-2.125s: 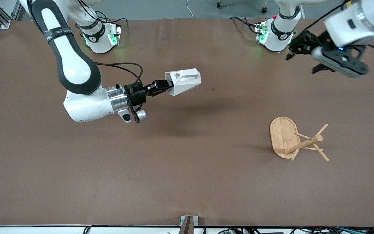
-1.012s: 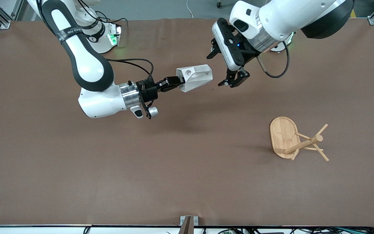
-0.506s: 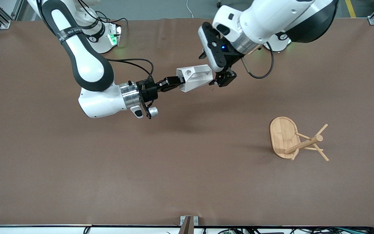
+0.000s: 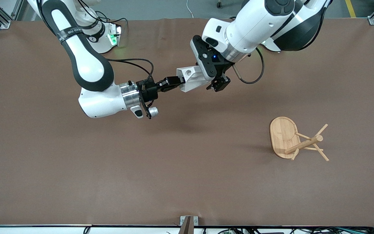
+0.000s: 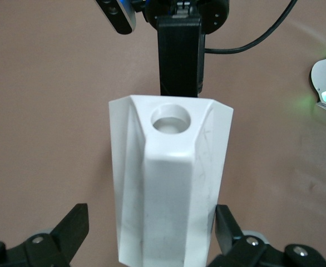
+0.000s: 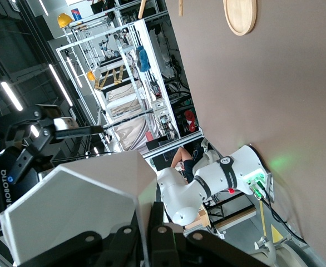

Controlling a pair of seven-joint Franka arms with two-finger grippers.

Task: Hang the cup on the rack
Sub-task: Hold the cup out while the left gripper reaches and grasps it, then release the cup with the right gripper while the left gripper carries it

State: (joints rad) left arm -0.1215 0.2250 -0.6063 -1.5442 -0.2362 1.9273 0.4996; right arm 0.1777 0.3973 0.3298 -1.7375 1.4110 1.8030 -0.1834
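The white faceted cup (image 4: 190, 78) is held sideways in the air over the middle of the table. My right gripper (image 4: 175, 83) is shut on the wall at its rim, which the right wrist view shows close up (image 6: 152, 233) with the cup (image 6: 79, 206) beside it. My left gripper (image 4: 214, 83) is open around the cup's other end. In the left wrist view the cup (image 5: 168, 183) lies between the left gripper's (image 5: 149, 233) two fingers; one finger (image 5: 227, 225) is against it and the other is apart. The bamboo rack (image 4: 284, 136) sits toward the left arm's end of the table.
Both arm bases, with green lights (image 4: 110, 39), stand along the table's edge farthest from the front camera. A small metal bracket (image 4: 188, 222) sits at the table's nearest edge. The rack's oval base also shows in the right wrist view (image 6: 240, 14).
My left arm has swung in from its end of the table, and its open gripper has closed in on the cup's free end. The right arm shifted slightly toward it, then held still.
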